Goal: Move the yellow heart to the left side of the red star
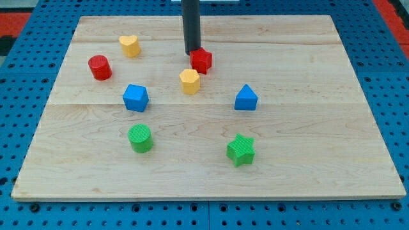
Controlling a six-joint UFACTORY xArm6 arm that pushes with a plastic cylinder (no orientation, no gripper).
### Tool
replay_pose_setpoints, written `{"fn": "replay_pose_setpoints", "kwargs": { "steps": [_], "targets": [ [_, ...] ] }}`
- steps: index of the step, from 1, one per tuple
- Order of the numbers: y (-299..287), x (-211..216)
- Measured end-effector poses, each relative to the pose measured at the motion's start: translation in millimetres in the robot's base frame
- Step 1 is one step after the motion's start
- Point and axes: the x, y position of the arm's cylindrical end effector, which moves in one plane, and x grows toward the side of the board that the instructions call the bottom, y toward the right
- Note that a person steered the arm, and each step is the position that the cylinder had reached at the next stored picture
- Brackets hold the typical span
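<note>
The yellow heart (130, 46) lies in the upper left part of the wooden board (300, 166). The red star (202, 61) lies near the top middle, well to the right of the heart. My tip (192, 53) comes down from the view's top and stands at the red star's upper left edge, touching or almost touching it. A yellow hexagon block (190, 81) lies just below and left of the red star.
A red cylinder (100, 67) lies at the left, below the heart. A blue block (135, 98) lies left of centre, a blue triangular block (246, 98) right of centre. A green cylinder (140, 138) and a green star (241, 149) lie toward the bottom.
</note>
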Motion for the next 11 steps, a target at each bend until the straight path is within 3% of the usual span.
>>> {"fn": "replay_pose_setpoints", "kwargs": {
  "steps": [1,3,4,5,6,7,10,11],
  "targets": [
    [10,-19],
    [10,17],
    [4,-21],
    [-43,-64],
    [-143,-69],
    [-165,-47],
    [-94,21],
    [-163,19]
  ]
}}
